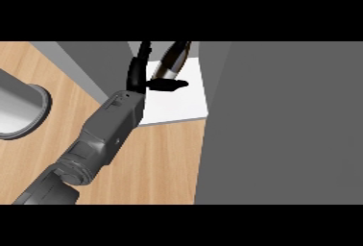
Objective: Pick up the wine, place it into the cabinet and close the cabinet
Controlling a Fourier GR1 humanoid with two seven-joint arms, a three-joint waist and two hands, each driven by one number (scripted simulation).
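— So, how many hands show?
— One hand (145, 77), black, its fingers (135, 67) and thumb spread open by one wine bottle (172, 60).
— Where is the bottle?
— Tilted inside the open cabinet (177, 103), above its white floor. One metal cylinder (21, 108) sits well left of the fingers.
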